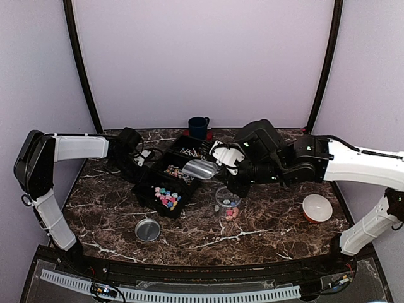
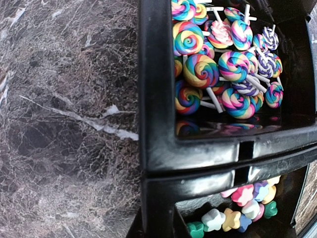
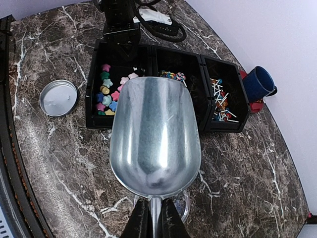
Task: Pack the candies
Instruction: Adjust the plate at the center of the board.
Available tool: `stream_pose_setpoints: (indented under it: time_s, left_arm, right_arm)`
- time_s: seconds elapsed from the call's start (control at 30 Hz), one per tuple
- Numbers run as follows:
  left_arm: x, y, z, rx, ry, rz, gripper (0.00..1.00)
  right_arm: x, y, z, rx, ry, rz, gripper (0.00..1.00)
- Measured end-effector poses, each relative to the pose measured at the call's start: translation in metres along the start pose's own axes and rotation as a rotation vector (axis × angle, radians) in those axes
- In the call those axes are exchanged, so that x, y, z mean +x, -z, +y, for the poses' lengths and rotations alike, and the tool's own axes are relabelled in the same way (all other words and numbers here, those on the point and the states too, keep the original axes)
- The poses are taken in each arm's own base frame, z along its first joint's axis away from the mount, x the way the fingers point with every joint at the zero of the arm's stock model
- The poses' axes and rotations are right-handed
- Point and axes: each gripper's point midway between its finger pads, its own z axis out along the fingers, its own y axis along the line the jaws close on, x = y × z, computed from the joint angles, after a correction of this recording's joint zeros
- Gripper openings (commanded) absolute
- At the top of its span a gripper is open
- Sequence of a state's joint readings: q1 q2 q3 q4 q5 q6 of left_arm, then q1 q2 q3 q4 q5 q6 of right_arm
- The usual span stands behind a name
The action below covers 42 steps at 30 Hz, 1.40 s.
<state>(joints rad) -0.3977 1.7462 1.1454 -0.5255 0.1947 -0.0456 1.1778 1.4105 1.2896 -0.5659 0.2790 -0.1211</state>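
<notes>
Candies (image 3: 110,91) partly hidden behind scoop (image 3: 155,136)

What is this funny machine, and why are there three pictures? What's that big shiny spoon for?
It is a robot with two arms bolted to a marble table. One picture looks down from above. The other two come from little cameras on each wrist. On the table sits a black tray with three boxes: flower-shaped candies, swirly lollipops and thin stick candies. There is also a clear jar with a few candies inside, its lid, a white bowl and a blue cup. The right gripper holds the shiny spoon, an empty metal scoop. The left gripper is shut at the tray's edge.
</notes>
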Motion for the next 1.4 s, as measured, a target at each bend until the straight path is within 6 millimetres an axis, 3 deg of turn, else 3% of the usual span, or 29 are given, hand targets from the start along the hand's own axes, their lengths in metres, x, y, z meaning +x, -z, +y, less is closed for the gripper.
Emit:
stream_pose_setpoints:
  time_s: [0.37, 0.77, 0.9, 1.13, 1.4]
  left_arm:
    - [0.0, -0.002, -0.016, 0.125, 0.035, -0.013, 0.0]
    - [0.012, -0.005, -0.065, 0.501, 0.188, -0.016, 0.0]
    - [0.013, -0.002, -0.074, 0.57, 0.225, -0.011, 0.0]
    - [0.012, -0.002, -0.067, 0.518, 0.221, -0.021, 0.0]
    - [0.011, 0.004, -0.042, 0.334, 0.172, -0.047, 0.0]
  right_arm:
    - [-0.001, 0.003, 0.002, -0.008, -0.008, 0.004, 0.0]
    - [-0.034, 0.03, 0.002, -0.061, -0.067, -0.092, 0.0]
    - [-0.036, 0.027, 0.002, -0.068, -0.058, -0.058, 0.0]
    - [-0.019, 0.003, 0.012, -0.094, -0.009, 0.106, 0.0]
    - [0.01, -0.027, 0.028, -0.118, 0.086, 0.305, 0.0]
